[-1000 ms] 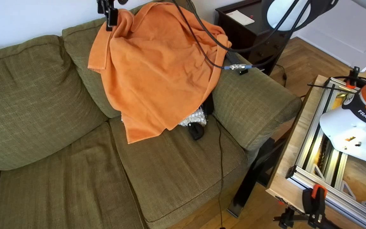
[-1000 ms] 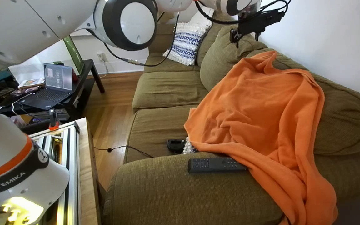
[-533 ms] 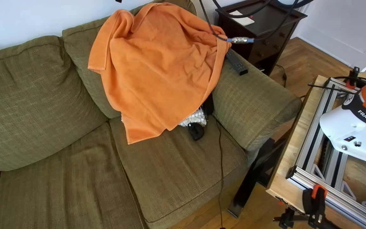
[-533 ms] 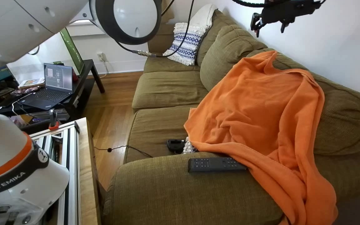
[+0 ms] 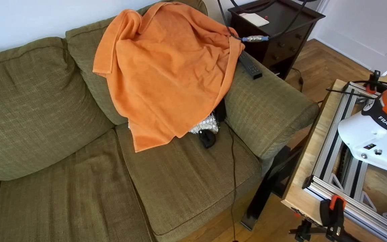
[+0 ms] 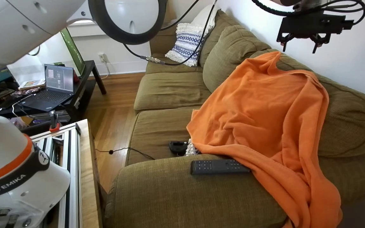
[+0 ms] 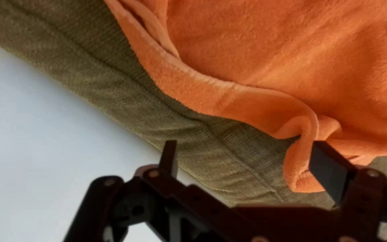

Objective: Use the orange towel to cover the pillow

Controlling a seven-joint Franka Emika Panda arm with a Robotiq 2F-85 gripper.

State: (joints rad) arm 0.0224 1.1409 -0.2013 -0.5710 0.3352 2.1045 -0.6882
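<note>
The orange towel point(image 5: 170, 74) lies spread over the sofa's corner seat, backrest and armrest, and it shows the same in an exterior view point(image 6: 258, 114). A white textured bit of the pillow point(image 5: 207, 124) shows under the towel's lower edge, also as a fringed edge point(image 6: 191, 148); the rest is hidden. My gripper point(image 6: 299, 48) is open and empty above the backrest, near the wall. In the wrist view the gripper's fingers point(image 7: 244, 153) are wide apart, with a folded towel corner beyond the right finger.
A similar blue-and-white pillow point(image 6: 187, 44) stands at the sofa's far end. A remote point(image 6: 220, 167) lies on the armrest point(image 5: 270, 101), partly by the towel. A black object point(image 5: 207, 138) with a cord sits on the seat. A dark side table point(image 5: 277, 30) stands behind the armrest.
My gripper has moved away from the towel's upper corner, rightward along the wall in an exterior view and out of the frame in an exterior view. The towel has not moved.
</note>
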